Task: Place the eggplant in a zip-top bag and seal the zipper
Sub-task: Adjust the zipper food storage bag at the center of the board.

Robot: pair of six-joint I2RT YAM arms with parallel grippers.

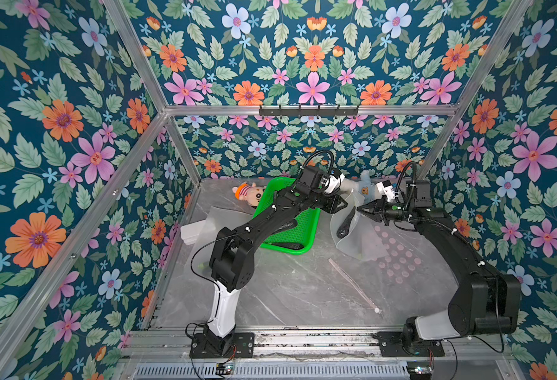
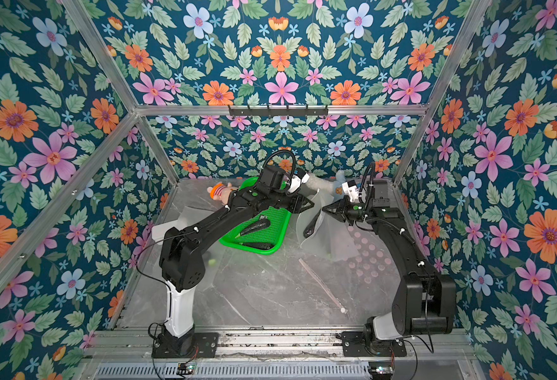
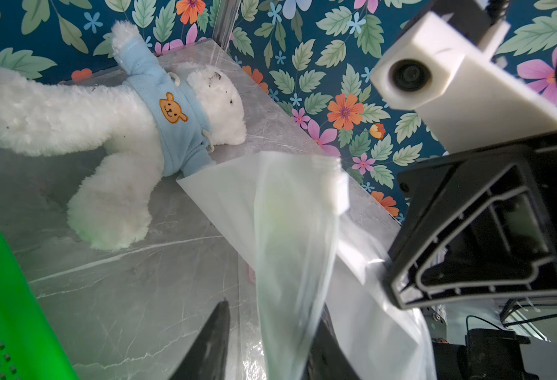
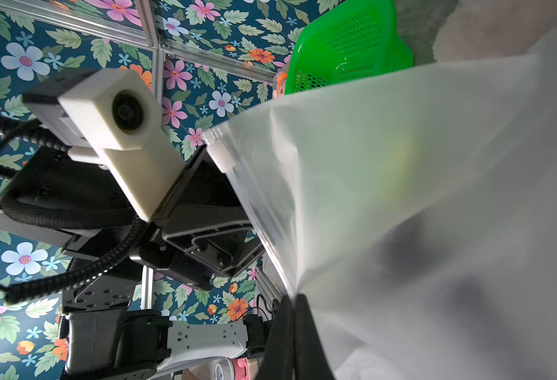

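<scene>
- Beside my right arm, a dotted bag (image 1: pixel 399 260) lies flat on the marble table (image 1: pixel 287 296).
- Right gripper (image 4: pixel 294 301) is pinched tight on the mouth edge of the zip-top bag (image 4: pixel 385 148), holding it up beside the green basket (image 1: pixel 290 252); the eggplant (image 1: pixel 346 223) shows dark inside.
- Left gripper (image 3: pixel 272 312) stands narrowly parted astride the lip; I'd clamp beside the white slider (image 4: pixel 219 158), then run it along the zipper (image 4: pixel 264 230) with the edge kept taut.
- Farthest back lies the plush bear (image 3: pixel 73 115).
</scene>
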